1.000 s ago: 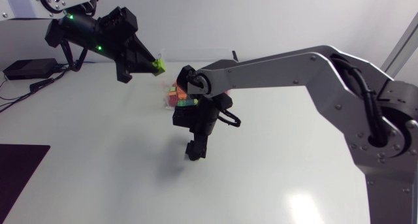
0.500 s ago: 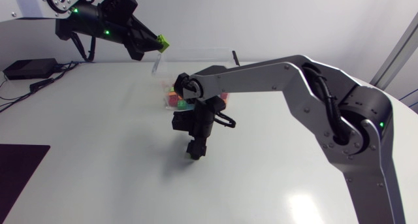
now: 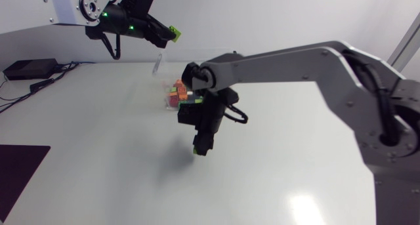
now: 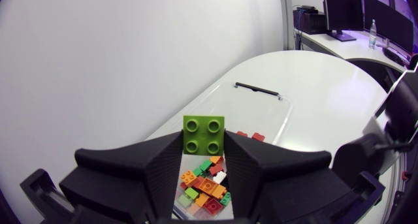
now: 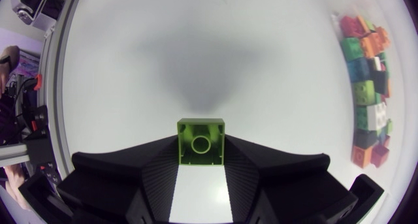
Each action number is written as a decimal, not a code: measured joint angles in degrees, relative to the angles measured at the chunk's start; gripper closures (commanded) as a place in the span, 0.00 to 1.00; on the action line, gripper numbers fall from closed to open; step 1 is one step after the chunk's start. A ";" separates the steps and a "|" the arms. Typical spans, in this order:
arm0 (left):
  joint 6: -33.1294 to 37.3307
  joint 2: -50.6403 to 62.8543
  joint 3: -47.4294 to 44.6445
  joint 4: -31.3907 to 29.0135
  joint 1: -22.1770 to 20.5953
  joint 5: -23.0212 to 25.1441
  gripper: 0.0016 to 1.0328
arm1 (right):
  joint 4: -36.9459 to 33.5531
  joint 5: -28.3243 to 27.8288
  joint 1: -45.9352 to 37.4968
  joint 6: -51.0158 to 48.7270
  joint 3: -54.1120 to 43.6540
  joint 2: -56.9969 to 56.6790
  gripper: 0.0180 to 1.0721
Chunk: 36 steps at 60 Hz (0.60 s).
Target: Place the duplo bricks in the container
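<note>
Your left gripper's (image 4: pixel 203 147) matte wedge fingers pinch a glossy lime four-stud brick (image 4: pixel 203 132) at their tips, narrowly parted. The clear plastic container (image 4: pixel 258 112) of mixed bricks (image 4: pixel 206 183) lies beneath them. Your right gripper (image 5: pixel 201 156) clamps another lime brick (image 5: pixel 201 140), hollow underside showing, over the smooth white table (image 5: pixel 196 54).

head view: container (image 3: pixel 157 66) partly behind right arm (image 3: pixel 282 58) | left wrist view: near end behind left claw (image 4: pixel 203 138)
</note>
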 measured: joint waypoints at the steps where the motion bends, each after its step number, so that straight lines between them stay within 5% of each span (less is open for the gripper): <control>1: -0.76 0.48 0.57 0.28 -0.22 -0.50 0.83 | -0.04 -0.04 -0.31 0.02 -0.26 -1.03 0.81; 6: -2.84 1.97 1.57 2.29 -1.11 -2.82 0.80 | -0.50 -0.70 -2.29 0.07 -1.22 -6.69 0.80; 11: -5.27 3.32 1.81 4.20 -2.51 -6.03 0.62 | -1.55 -1.33 -4.42 0.72 -1.68 -12.07 0.80; 13: -5.97 4.00 2.05 4.55 -2.95 -7.26 0.38 | -1.60 -1.36 -5.09 0.81 -1.70 -13.51 0.80; 18: -7.67 6.03 3.30 5.09 -4.11 -11.28 0.05 | -2.03 -1.57 -6.54 1.11 -1.73 -16.17 0.80; 36: -11.47 9.86 4.61 5.31 -7.02 -23.56 0.04 | -4.92 -3.50 -11.93 2.49 1.97 -21.64 0.80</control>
